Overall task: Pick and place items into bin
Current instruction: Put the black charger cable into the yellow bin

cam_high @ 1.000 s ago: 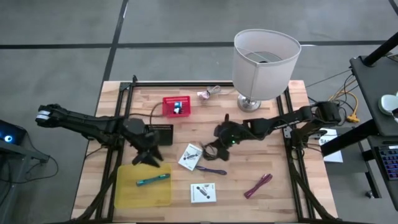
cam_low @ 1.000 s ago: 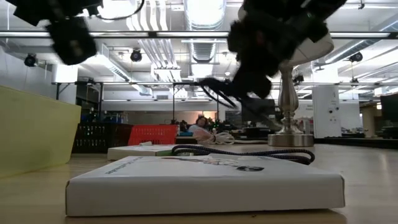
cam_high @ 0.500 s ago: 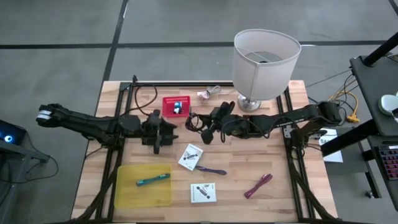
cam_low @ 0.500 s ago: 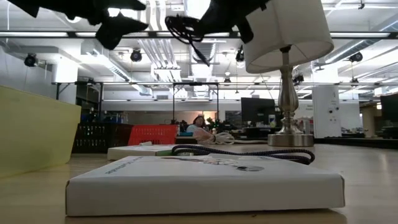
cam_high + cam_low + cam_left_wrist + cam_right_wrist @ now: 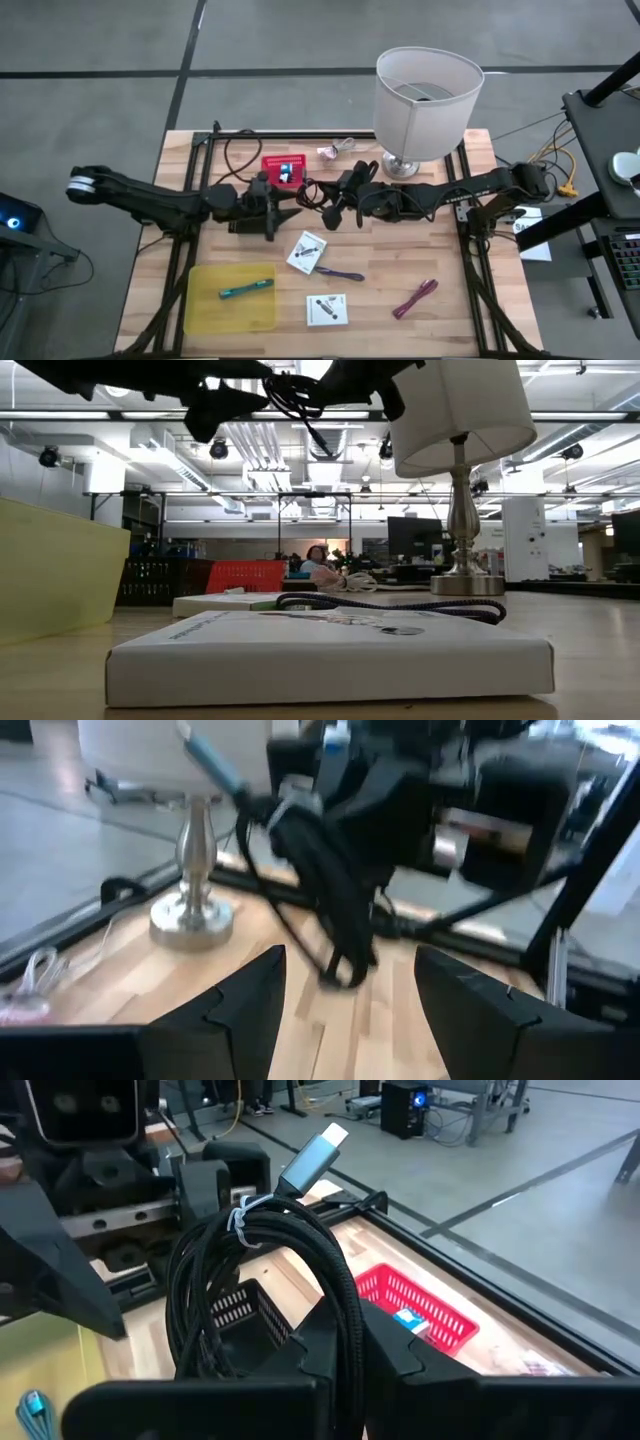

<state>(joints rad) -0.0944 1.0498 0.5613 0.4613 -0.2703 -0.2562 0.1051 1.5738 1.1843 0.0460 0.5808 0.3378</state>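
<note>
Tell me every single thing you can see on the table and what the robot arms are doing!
Cable: 1, black, coiled, held up in the air over the table's middle.
Bin: 1, yellow, front left of the table.
Teal cable: 1, lying in the bin.
Flat boxes: 2, white, printed; one mid-table, one near the front edge.
Purple cable: 1, between the two boxes.
Magenta cable: 1, front right.
Red basket: 1, back of the table, small things inside.
Lamp: 1, white shade, silver base, back right.
Right gripper: shut on the cable, mid-table.
Left gripper: open, facing the cable, close to it.
</note>
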